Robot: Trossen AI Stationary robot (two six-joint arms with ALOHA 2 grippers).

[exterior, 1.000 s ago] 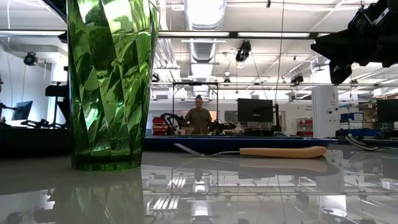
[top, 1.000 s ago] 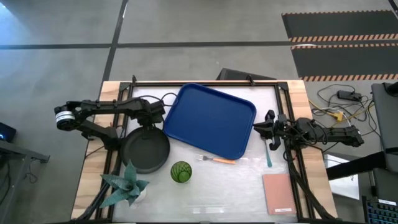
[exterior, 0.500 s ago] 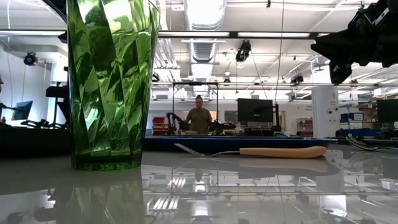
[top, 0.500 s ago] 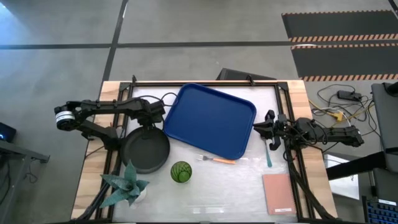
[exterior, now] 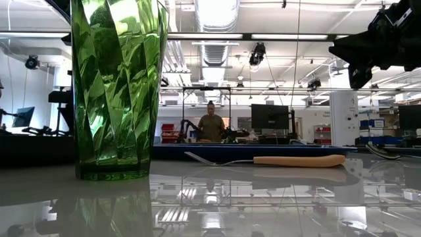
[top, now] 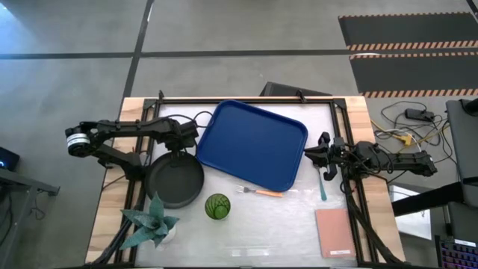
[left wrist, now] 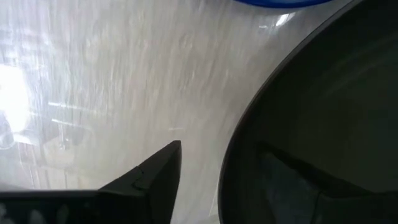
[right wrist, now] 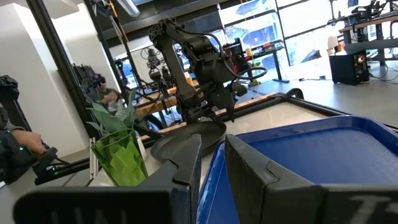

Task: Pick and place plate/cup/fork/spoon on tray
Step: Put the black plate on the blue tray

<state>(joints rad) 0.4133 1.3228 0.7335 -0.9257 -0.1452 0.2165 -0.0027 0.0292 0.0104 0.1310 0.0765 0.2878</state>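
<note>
The dark plate (top: 175,181) lies flat at the table's left, beside the blue tray (top: 258,144). My left gripper (top: 181,153) is open at the plate's far rim; in the left wrist view (left wrist: 219,148) one finger stands outside the rim and one over the plate's inside. The green cup (top: 217,206) stands upright near the front. The orange-handled fork (top: 261,192) and the teal-handled spoon (top: 323,183) lie flat on the table. My right gripper (top: 312,155) hovers empty at the tray's right edge, its fingers a narrow gap apart (right wrist: 213,142). My left gripper's fingers (left wrist: 158,177) straddle the plate's far rim (left wrist: 233,168) from above, one outside and one inside. I cannot tell whether either finger touches the rim. The plate lies flat on the table.
A pale teal spiky plant (top: 151,222) stands at the front left, close to the plate and cup. A pink pad (top: 335,233) lies at the front right. A dark frame rail runs around the table. A person stands in the room behind (exterior: 211,125).
</note>
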